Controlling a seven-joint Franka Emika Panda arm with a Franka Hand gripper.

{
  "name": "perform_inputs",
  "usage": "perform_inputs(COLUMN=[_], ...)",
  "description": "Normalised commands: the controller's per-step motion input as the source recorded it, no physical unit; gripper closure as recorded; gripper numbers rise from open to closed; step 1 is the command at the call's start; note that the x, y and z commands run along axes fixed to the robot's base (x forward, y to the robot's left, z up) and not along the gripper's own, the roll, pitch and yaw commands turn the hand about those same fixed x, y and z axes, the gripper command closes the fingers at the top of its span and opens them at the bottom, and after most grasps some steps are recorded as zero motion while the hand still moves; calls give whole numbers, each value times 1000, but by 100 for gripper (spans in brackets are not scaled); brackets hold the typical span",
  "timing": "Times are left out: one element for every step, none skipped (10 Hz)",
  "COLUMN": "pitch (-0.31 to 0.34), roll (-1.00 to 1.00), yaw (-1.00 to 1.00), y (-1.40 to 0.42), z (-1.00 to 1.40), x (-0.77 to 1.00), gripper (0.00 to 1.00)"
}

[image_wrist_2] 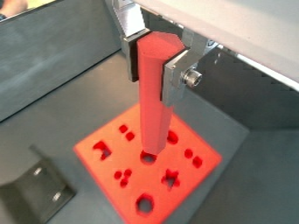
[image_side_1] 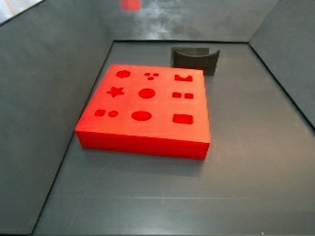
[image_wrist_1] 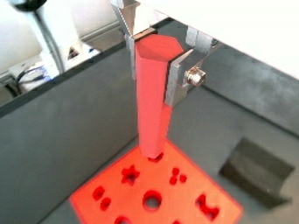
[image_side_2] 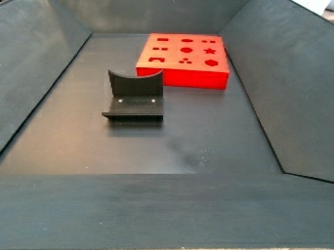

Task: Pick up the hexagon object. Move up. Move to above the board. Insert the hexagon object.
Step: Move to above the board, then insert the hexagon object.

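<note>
One slip: the gripper (image_wrist_2: 159, 54) pinching the rod (image_wrist_2: 155, 101) above the board (image_wrist_2: 197, 144) may miss its hole.

The dark grey floor (image_side_2: 196, 146) carries the board (image_side_2: 183, 59) and, close beside it, the fixture (image_side_2: 133, 96); the gripper (image_wrist_1: 158, 44) hangs above

Even, diffuse overhead light. The large flat bright red board (image_side_1: 145, 109) glows nearly saturated, blurring its cut-out edges. The dark grey matte bench (image_side_2: 170, 146) shows faint sheen patches. Both wrist views are soft, the silver-fingered pincer (image_wrist_1: 158, 54) slightly blurred, backgrounds overexposed white.
</note>
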Motion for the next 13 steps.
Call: perform_inputs(pitch=[28, 33, 33, 30, 0, 0, -83, -70, -47, -103, -173, -293, -337], roll=[17, 27, 31, 35, -11, 0, 67, 79, 6, -84, -291, -357, -361], yaw=[6, 8, 6, -1, 0, 0, -203, -103, -37, 0, 0, 0, 0], y=[-873, -660, -331, -237, 0, 3, 434, 737, 840, 849, 817, 669, 654], z=[-71, -49, -21, -5, -17, 0, -260, -503, -400, -514, -471, -220, -149], x=[412, 341, 208, 150, 0, -29, -486, -534, -483, -240, 0, 57, 66], gripper=[100, 100, 100, 100, 100, 100, 100, 100, 100, 100, 100, 100, 100])
